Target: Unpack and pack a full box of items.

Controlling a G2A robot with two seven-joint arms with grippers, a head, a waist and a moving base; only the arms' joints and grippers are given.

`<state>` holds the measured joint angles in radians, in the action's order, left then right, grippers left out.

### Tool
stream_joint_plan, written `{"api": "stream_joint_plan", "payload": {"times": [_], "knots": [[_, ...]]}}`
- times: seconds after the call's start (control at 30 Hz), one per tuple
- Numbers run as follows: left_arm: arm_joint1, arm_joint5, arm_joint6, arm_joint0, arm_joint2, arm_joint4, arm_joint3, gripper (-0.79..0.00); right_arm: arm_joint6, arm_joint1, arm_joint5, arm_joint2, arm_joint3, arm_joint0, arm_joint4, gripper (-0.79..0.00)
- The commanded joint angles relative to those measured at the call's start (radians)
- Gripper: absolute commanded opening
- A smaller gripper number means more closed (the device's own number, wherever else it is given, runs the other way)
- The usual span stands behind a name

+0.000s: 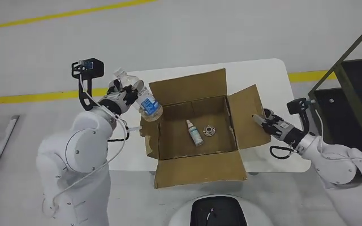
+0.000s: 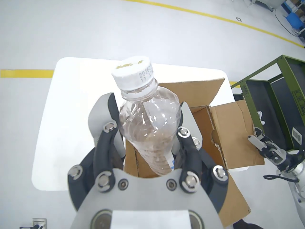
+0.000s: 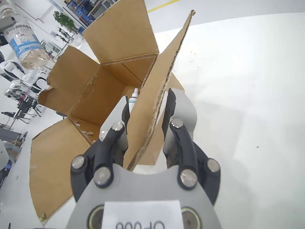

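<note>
— Our left gripper (image 2: 147, 107) is closed tightly on the water bottle (image 2: 149, 122), which hangs tilted above the left edge of the box (image 1: 172, 135). What can go wrong here?
— We think the bottle can knock that edge, or slip, because the plastic is smooth. Our right gripper (image 3: 147, 100) stands open around the right flap (image 3: 166, 60) without pressing it, so the box may slide on the table (image 1: 266, 73).
— The top view gives us the box floor, with a small spray bottle (image 1: 194, 133) and a round part (image 1: 210, 130). From the left wrist, the water bottle covers that floor.
</note>
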<state>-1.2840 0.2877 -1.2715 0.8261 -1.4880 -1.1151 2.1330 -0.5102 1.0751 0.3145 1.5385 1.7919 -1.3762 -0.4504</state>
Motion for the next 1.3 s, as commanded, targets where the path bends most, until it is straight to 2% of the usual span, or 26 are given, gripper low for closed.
{"api": "stream_joint_plan", "payload": {"times": [0.0, 0.03, 0.23, 0.67, 0.7, 0.77, 0.8, 0.83, 1.0, 1.27], "knots": [[0.003, 0.009, 0.001, 0.002, -0.025, -0.008, 0.007, -0.785, -0.001, 0.001, -0.001, -0.005, -0.011, 0.006, 0.01, -0.683], [0.004, 0.015, 0.003, 0.005, -0.037, -0.015, 0.006, -0.785, 0.001, 0.001, -0.003, -0.009, -0.02, 0.008, 0.016, -0.785], [0.007, 0.044, 0.014, 0.023, -0.057, -0.008, 0.002, -0.785, 0.035, 0.003, -0.013, -0.005, -0.04, 0.009, 0.051, -0.785], [0.012, 0.033, 0.03, 0.021, -0.022, 0.0, -0.038, -0.785, 0.06, -0.006, -0.029, 0.089, -0.051, -0.016, 0.044, -0.779], [0.014, 0.026, 0.022, 0.022, -0.02, -0.016, -0.047, -0.785, 0.06, -0.007, -0.026, 0.095, -0.05, -0.017, 0.041, -0.579], [0.017, 0.018, -0.003, 0.022, -0.014, -0.041, -0.064, -0.785, 0.063, -0.009, -0.026, 0.107, -0.047, -0.023, 0.027, -0.249], [0.018, 0.018, -0.014, 0.022, -0.013, -0.056, -0.072, -0.785, 0.067, -0.009, -0.024, 0.112, -0.044, -0.026, 0.027, -0.058], [0.019, 0.019, -0.027, 0.022, -0.013, -0.066, -0.082, -0.785, 0.075, -0.01, -0.024, 0.117, -0.04, -0.03, 0.025, 0.0], [0.028, -0.023, -0.088, 0.031, 0.017, -0.204, -0.141, -0.785, 0.141, -0.01, -0.013, 0.153, 0.001, -0.057, -0.001, 0.0], [0.027, -0.084, -0.167, 0.058, 0.14, -0.374, -0.307, -0.785, 0.248, -0.011, 0.014, 0.218, 0.103, -0.126, -0.076, 0.0]]}}
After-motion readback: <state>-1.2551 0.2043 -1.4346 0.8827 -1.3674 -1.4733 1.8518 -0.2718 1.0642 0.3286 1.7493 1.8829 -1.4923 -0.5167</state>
